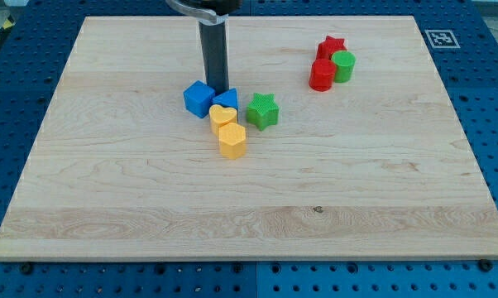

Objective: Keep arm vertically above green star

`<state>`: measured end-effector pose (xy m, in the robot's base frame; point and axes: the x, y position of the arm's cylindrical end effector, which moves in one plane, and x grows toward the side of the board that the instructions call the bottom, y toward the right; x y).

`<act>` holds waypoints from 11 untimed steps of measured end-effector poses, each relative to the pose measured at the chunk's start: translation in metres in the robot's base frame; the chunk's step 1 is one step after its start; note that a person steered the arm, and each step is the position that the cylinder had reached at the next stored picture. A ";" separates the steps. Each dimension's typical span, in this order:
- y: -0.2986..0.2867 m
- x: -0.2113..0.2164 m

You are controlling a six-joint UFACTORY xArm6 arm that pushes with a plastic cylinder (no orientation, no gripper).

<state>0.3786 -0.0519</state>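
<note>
The green star (pixel 263 110) lies on the wooden board (pixel 356 182), a little above the middle. My tip (pixel 218 88) comes down just above the two blue blocks, up and to the left of the green star, about a block's width from it. A blue cube (pixel 198 98) and a second blue block (pixel 226 100) sit right under the tip. A yellow heart (pixel 222 117) and a yellow hexagonal block (pixel 232 141) lie just left of and below the star.
A red star (pixel 332 46), a red cylinder-like block (pixel 321 74) and a green cylinder (pixel 343 65) cluster at the view's upper right. A fiducial marker (pixel 438 37) is printed at the board's top right corner. Blue perforated table surrounds the board.
</note>
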 end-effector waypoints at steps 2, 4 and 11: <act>0.000 0.005; 0.000 -0.008; 0.029 -0.057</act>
